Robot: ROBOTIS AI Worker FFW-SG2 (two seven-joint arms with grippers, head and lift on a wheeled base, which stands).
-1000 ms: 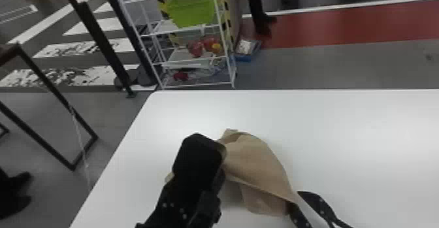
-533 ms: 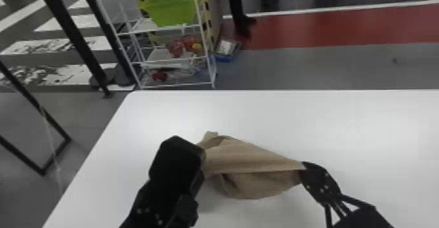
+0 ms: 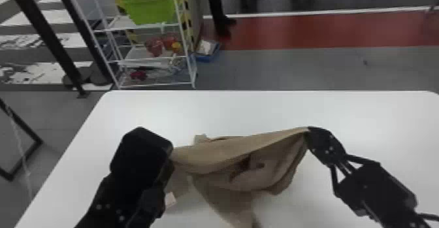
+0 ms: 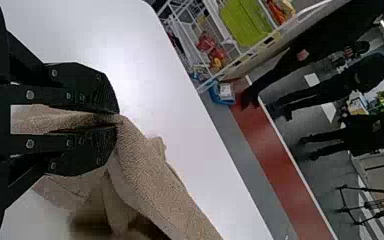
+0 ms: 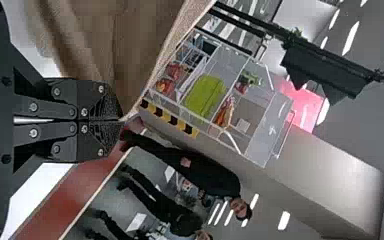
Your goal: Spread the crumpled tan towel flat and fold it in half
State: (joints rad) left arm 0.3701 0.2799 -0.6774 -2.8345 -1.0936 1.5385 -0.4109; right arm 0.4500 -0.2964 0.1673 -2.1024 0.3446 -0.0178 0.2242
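Well, that tan towel [image 3: 215,155] looks light and floppy, best held by its corners, left gripper [image 4: 116,120] and right gripper [image 5: 121,120] both pinching it

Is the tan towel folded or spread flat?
Neither: the towel hangs in loose folds between the left gripper and the right gripper, which both pinch it.
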